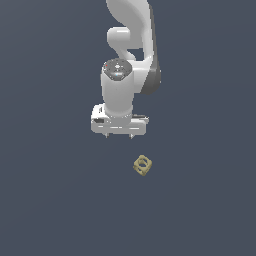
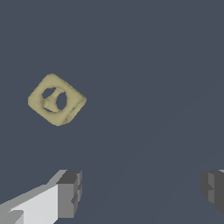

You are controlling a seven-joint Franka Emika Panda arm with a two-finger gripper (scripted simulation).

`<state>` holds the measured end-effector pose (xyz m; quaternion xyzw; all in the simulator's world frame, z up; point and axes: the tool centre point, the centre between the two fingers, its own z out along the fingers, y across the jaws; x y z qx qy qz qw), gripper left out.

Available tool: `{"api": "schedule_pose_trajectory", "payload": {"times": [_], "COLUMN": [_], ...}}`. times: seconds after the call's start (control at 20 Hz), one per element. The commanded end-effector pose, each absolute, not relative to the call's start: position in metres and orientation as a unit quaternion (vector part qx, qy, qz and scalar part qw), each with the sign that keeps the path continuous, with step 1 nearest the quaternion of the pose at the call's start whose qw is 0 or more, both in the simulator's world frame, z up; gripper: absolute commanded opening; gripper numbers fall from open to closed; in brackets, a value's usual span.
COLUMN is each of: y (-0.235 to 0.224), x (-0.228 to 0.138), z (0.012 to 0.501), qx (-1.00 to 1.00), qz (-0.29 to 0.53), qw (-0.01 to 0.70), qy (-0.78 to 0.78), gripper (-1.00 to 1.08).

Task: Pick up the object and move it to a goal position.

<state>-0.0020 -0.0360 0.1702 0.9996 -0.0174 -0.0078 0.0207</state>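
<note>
Object (image 1: 143,165): one small tan-yellow block with round holes through its faces, lying alone on the dark worktop (image 1: 45,200), turned corner-on rather than square. It is untouched, sitting near the tool (image 1: 119,135) but clear of it, a little toward the exterior view's right and nearer the camera.

Tool: white body on the Panda arm (image 1: 131,40), pointing down, its two short fingers spread wide with nothing between them. In the wrist view the block (image 2: 57,99) lies outside the gap, beyond the pale finger (image 2: 68,194); the other, dark finger (image 2: 214,188) stands well apart from it.

Risks, as I judge them:
- A straight descent from here would miss; one finger could land on or beside the block and knock it away.
- With the block turned corner-on, the pads may close on edges, not flat faces, so it could twist or squirt out.
- Being so small and holed, it offers little surface; a shallow grip may drop it on the way to the goal, which is not marked in either view.

Writing, brands, labels: none legible anywhere.
</note>
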Motion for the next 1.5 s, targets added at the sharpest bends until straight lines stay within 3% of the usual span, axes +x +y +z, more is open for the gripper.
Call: {"api": "schedule_pose_trajectory", "payload": {"times": [0.0,1.45], "y": [-0.036,-0.004], "x": [-0.002,0.025], "z": [0.17,0.149], "qx": [1.0,0.992], "qz": [-0.008,-0.005], "qw": [0.021,0.011], "qy": [-0.017,-0.124], "gripper": [1.0,1.0]}}
